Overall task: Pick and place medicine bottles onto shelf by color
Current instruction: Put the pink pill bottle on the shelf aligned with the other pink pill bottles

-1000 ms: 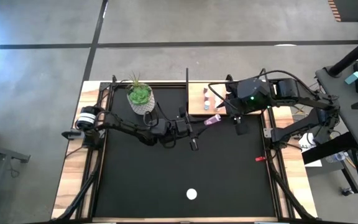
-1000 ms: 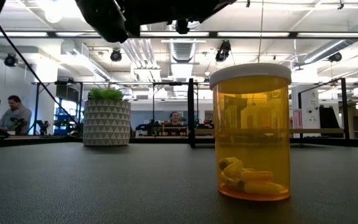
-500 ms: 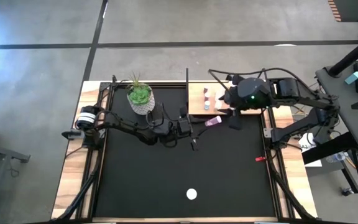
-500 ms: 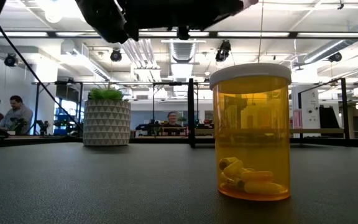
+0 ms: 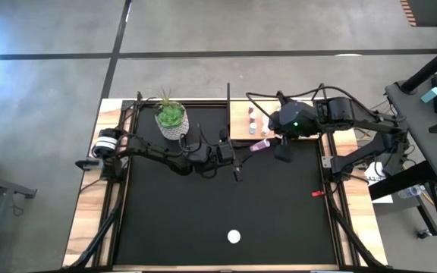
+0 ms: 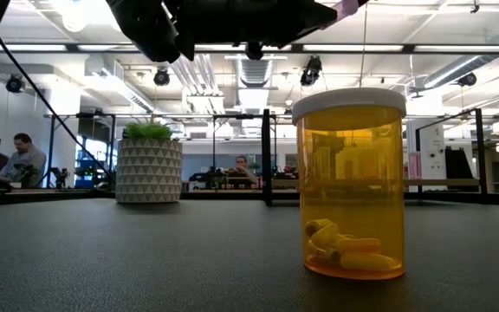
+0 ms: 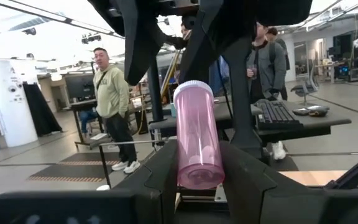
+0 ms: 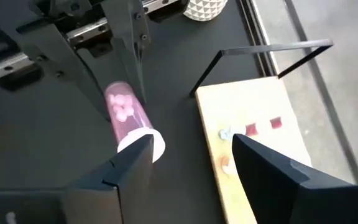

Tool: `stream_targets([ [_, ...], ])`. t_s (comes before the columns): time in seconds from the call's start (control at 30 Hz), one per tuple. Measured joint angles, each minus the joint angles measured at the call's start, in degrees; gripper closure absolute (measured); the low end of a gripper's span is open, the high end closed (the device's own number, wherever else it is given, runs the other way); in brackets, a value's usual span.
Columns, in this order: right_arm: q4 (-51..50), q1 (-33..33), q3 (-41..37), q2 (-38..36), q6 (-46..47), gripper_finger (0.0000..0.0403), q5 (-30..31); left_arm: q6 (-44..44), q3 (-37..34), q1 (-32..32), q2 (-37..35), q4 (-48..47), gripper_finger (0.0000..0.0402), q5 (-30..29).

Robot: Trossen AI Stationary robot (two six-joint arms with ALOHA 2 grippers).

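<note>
The left gripper [image 7: 197, 180] reaches out over the back of the black mat [image 5: 226, 197], and its jaws are closed on a pink bottle [image 7: 197, 143] with a white cap. In the left wrist view the bottle stands lengthwise between the two dark fingers [image 7: 160, 180], cap end away from the wrist. From above, the same pink bottle [image 5: 260, 145] lies held out just in front of the shelf [image 5: 241, 121], near its front edge — not on the board.

The right gripper [image 8: 191, 168] hangs just above the capped end of that bottle, its jaws spread wide with nothing between them. In its own wrist view the pink bottle [image 8: 132, 121] shows between and beyond its fingers [image 8: 129, 168], with the left arm's fingers pinching it on both sides.

The shelf [image 8: 253, 162] is a light wooden board with thin black posts, at the back of the desk. A few small bottles [image 5: 252, 119] already stand on it — pinkish ones and at least one pale one, too small to tell apart.

Close to the low camera an orange bottle [image 6: 351, 182] with a white cap stands upright on the mat, pills at its bottom. A potted plant [image 5: 171, 119] sits at the back left of the mat, well apart from the shelf. People [image 7: 114, 118] stand in the room beyond.
</note>
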Motion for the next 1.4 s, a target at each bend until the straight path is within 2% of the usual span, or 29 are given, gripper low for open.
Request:
stream_targets([
  [0.33,-2.08,0.24,0.36,1.13,-5.98,0.0152,1.2,-0.13,-0.02,0.05,0.02,-3.28,0.0314,0.32],
  [0.43,-1.53,0.25,1.03,0.88,-5.29,0.0153,0.41,-0.14,-0.02,0.07,0.0,-3.29,0.0314,0.36],
  [0.53,-2.46,0.53,1.03,0.78,-6.12,0.0157,-3.01,-0.11,-0.02,0.11,0.0,-3.51,0.0314,0.32],
  [0.7,-2.24,0.63,1.61,0.56,-6.63,0.0161,-3.04,-0.14,-0.02,0.11,0.0,-7.08,0.0314,0.36],
  [0.83,-2.14,0.81,1.6,0.68,-5.11,0.0161,-5.49,-0.1,-0.01,0.11,0.0,-5.7,0.0314,0.36],
  [1.4,-2.75,1.89,1.38,2.45,-4.93,0.0167,-6.03,1.9,1.81,0.0,-0.07,-2.83,0.0314,0.6],
])
